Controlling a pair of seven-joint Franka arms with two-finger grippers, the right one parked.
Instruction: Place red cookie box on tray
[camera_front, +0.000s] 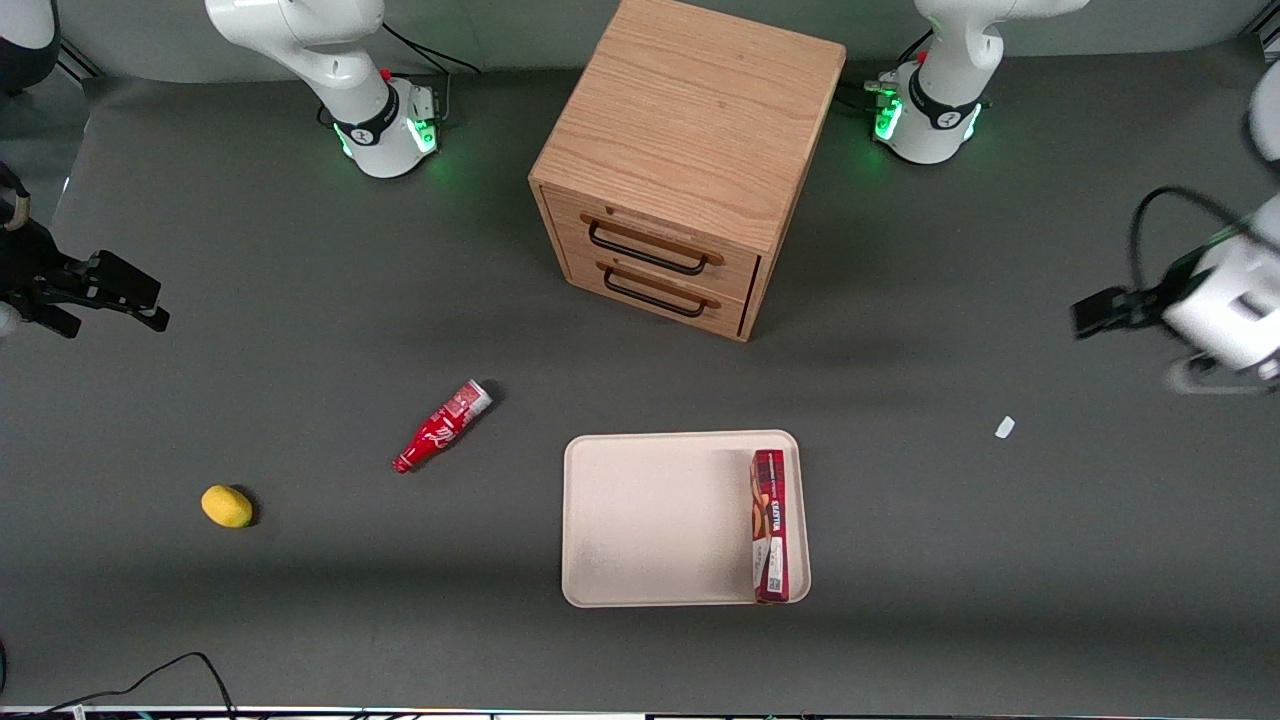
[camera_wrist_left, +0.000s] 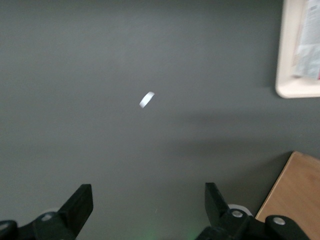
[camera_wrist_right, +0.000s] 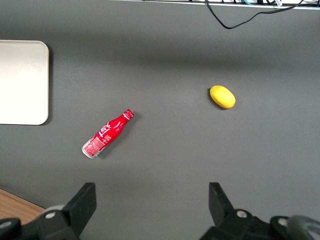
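Note:
The red cookie box (camera_front: 769, 525) lies flat inside the cream tray (camera_front: 650, 520), along the rim nearest the working arm's end of the table. The left wrist view catches a corner of the tray (camera_wrist_left: 289, 65) with the box (camera_wrist_left: 306, 45) on it. My gripper (camera_front: 1085, 315) hangs above bare table toward the working arm's end, well apart from the tray and farther from the front camera than it. Its fingers (camera_wrist_left: 80, 205) stand wide open with nothing between them, and the gripper (camera_wrist_left: 148, 210) looks down on grey mat.
A small white scrap (camera_front: 1005, 427) (camera_wrist_left: 146, 99) lies on the mat between gripper and tray. The wooden drawer cabinet (camera_front: 690, 150) stands farther back than the tray. A red bottle (camera_front: 443, 425) and a yellow lemon (camera_front: 227, 506) lie toward the parked arm's end.

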